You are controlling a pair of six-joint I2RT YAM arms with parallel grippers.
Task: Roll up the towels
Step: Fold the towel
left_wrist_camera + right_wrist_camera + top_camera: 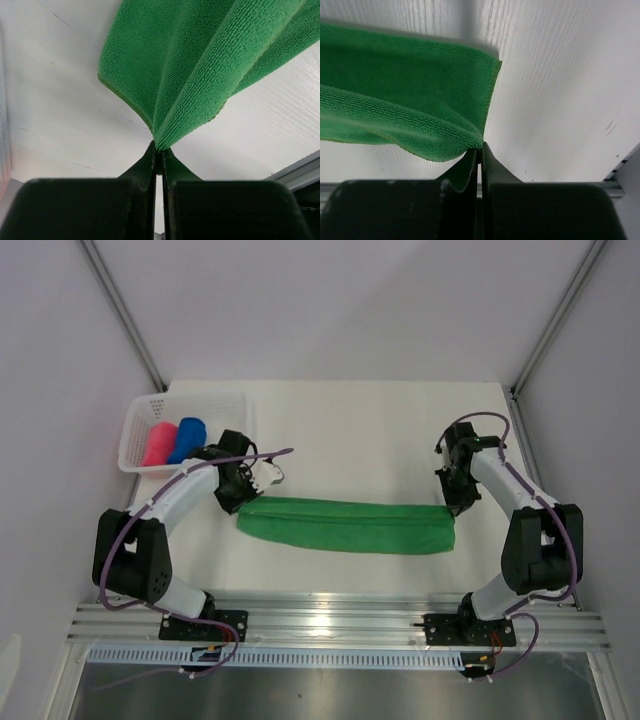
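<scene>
1. A white plastic mesh basket (134, 432) stands on the flat white bench (360, 430), just beyond the left tool (158, 149) and to its outer side; a ribbed aluminium rail (340, 612) runs along the near bench edge, in front of both tools; plain pale walls close in the sides and the back.
2. In the overhead view the left arm's black wrist overlaps the basket's near corner and hides part of its rim.
3. A long, bright green towel (345, 526) of ribbed microfibre is folded lengthwise into a narrow band; it stretches along the bench from the tips of the left tool to the tips of the right tool (480, 146).
4. The left tool is pressed narrow on one end of the green towel, and the layers fan away from its tips in soft pleats; the right tool is likewise pinched tight on the other end, at a corner beside the short hemmed edge.
5. A rolled pink-red towel (158, 443) and a rolled royal blue towel (187, 439) lie side by side in the basket; the blue one is nearer the left tool, the pink-red one beyond it.
6. Count: three towels, one of each colour, two rolled and one stretched flat; one basket; two tools, both gripping the same cloth.
</scene>
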